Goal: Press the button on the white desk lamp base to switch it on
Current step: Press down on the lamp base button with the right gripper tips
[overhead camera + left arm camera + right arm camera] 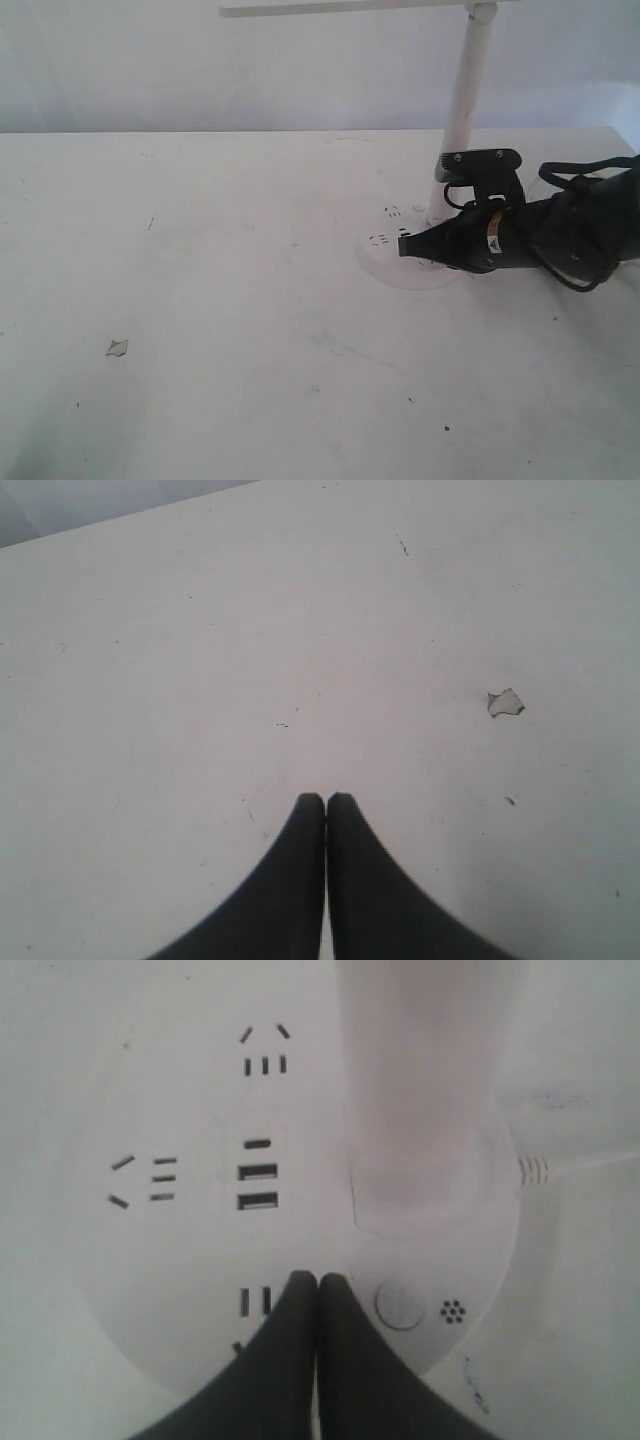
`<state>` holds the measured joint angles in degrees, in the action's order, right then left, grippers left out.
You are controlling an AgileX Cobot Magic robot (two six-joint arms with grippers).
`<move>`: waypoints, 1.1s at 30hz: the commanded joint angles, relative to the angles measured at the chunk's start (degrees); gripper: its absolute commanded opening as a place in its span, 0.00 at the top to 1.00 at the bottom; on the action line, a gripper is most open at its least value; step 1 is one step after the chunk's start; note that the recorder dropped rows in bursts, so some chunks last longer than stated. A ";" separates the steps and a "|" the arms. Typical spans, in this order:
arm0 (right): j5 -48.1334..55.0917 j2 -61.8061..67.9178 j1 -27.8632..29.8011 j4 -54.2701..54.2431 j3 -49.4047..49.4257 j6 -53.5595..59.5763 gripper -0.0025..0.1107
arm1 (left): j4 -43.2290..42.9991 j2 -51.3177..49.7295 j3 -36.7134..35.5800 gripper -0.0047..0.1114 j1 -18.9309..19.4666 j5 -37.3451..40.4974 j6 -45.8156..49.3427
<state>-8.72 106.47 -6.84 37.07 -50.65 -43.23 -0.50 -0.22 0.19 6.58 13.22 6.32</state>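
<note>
The white desk lamp base [395, 262] [190, 1110] is a thick round disc with socket holes and dark USB slots [258, 1186], bearing a tall white stem [465, 95] [425, 1090]. Its round white button [400, 1304] sits near the rim beside a cluster of small holes [452, 1311]. My right gripper [403, 246] [318, 1280] is shut and empty, its tips over the disc just beside the button, not on it. My left gripper [325, 800] is shut over bare table and does not show in the exterior view.
The lamp's cord [575, 1164] leaves the base on the stem side. A small grey scrap [118, 348] [505, 703] lies on the white table [250, 380]. The lamp head [345, 8] reaches left along the top edge. A pale wall stands behind.
</note>
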 commanded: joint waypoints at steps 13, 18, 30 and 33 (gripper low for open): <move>4.21 -0.01 0.07 -0.15 -2.67 2.55 0.98 | 0.07 0.22 -0.19 0.96 0.03 0.04 -0.06; 6.74 -0.01 0.07 -0.05 -2.79 2.55 0.98 | 0.07 0.22 -0.19 0.96 0.03 0.04 -0.06; 7.20 -0.01 0.07 0.19 -2.79 2.55 0.98 | 0.07 0.22 -0.19 0.96 0.03 0.04 -0.06; 7.06 0.20 0.07 0.42 -3.13 2.55 0.98 | 0.07 0.22 -0.19 0.96 0.03 0.04 -0.06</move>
<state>-1.52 106.47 -6.84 37.19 -53.14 -41.01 -0.50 -0.22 0.19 6.58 13.22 6.32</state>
